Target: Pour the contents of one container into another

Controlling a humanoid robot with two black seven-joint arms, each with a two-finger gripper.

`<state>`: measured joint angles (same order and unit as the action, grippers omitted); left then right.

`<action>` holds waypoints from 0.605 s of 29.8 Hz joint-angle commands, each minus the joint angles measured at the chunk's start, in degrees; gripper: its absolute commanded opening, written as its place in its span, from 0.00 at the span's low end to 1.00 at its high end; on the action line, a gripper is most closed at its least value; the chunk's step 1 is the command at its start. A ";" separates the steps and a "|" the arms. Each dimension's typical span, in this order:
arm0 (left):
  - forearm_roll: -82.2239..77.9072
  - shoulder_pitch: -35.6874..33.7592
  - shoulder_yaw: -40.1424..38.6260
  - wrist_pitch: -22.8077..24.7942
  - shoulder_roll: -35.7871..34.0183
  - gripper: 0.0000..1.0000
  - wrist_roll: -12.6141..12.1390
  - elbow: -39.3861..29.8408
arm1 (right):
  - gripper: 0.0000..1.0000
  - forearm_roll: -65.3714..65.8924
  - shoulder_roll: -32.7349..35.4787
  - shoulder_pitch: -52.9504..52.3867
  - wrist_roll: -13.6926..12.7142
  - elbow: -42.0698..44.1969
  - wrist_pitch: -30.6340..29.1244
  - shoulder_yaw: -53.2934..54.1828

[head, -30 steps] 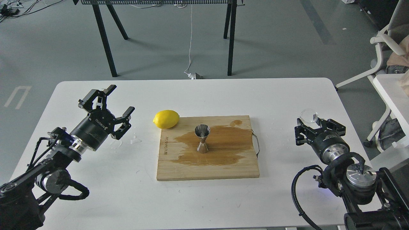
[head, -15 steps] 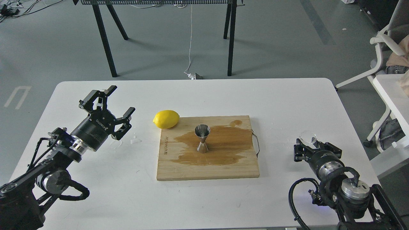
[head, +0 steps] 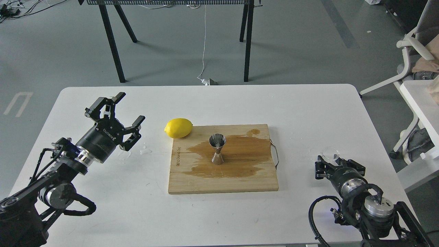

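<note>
The steel hourglass jigger (head: pixel 217 148) stands upright in the middle of a wooden cutting board (head: pixel 192 181), inside a wide wet stain. The small clear glass cup (head: pixel 330 153) is low at the table's right side, standing between the fingertips of my right gripper (head: pixel 336 160), which is opening to let it go. The cup is well to the right of the board and looks upright. My left gripper (head: pixel 129 108) hovers open and holds nothing over the table's left part, left of the lemon.
A yellow lemon (head: pixel 178 127) lies touching the board's far left corner. Water drops (head: pixel 145 149) sit on the white table (head: pixel 219 103) near the left gripper. A metal handle (head: pixel 275 156) sticks out of the board's right edge. A white chair and side table stand beyond the table's right edge.
My right gripper has drawn back toward me and sunk lower with the glass cup in it. The left arm, jigger and lemon have not moved.
</note>
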<state>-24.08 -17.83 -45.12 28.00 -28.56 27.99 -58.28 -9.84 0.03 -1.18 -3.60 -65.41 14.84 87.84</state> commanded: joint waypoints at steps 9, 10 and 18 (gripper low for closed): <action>0.00 -0.01 0.04 0.00 0.00 0.93 0.01 0.01 | 0.64 -0.27 -0.03 0.03 -0.01 -1.03 -0.08 -0.13; 0.00 -0.01 0.04 0.00 0.00 0.93 0.01 0.01 | 0.66 -0.27 -0.03 0.03 -0.01 -1.04 -0.08 -0.13; -0.09 -0.01 0.21 0.00 0.00 0.93 0.01 0.01 | 0.81 -0.36 -0.03 0.21 -0.01 -2.44 -0.08 -0.13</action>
<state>-24.13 -17.84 -44.95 28.00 -28.54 27.99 -58.28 -10.17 0.00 -1.07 -3.61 -67.37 14.76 87.72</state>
